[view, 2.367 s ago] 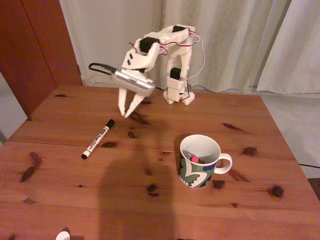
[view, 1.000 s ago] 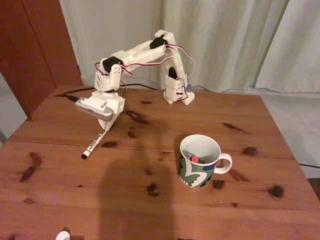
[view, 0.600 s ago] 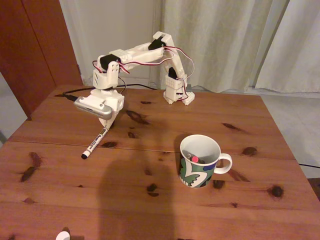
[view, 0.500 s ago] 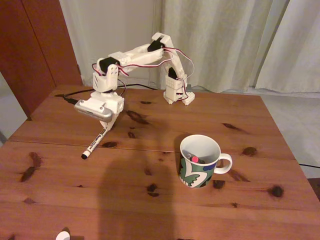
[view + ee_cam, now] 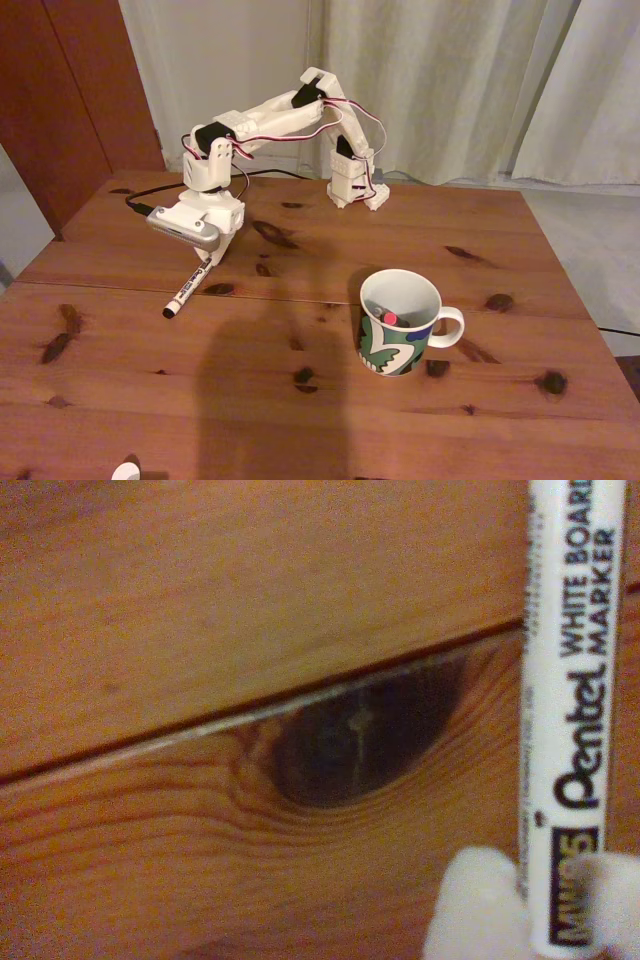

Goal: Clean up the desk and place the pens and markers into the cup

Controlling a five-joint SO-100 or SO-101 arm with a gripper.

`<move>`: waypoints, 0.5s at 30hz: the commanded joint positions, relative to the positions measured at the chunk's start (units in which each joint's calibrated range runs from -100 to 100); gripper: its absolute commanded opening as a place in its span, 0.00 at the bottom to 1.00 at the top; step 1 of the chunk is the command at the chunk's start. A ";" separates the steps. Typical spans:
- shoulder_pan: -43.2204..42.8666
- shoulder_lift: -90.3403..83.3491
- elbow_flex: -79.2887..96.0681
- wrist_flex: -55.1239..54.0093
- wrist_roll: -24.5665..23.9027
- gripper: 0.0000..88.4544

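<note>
Gripper at the marker on the bench

The white marker (image 5: 188, 285), lying on the bench (image 5: 300, 400) left of the cup (image 5: 398, 322), is seen with the jaws of the gripper (image 5: 555, 900) at its far end.

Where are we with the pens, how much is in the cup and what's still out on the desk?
Done: the cup already holds at least one pen, a red end showing inside. In hand: the pincer is down at the white marker, fingertips on either side of its barrel; a firm grip can't be confirmed. Left: lift that marker off the desk and drop it in the cup.
</note>
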 commanded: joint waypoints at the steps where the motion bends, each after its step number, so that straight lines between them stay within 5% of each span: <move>1: 0.00 -0.76 -2.49 -1.41 -0.12 0.15; 15: 2.17 2.30 -2.40 -3.21 0.35 0.16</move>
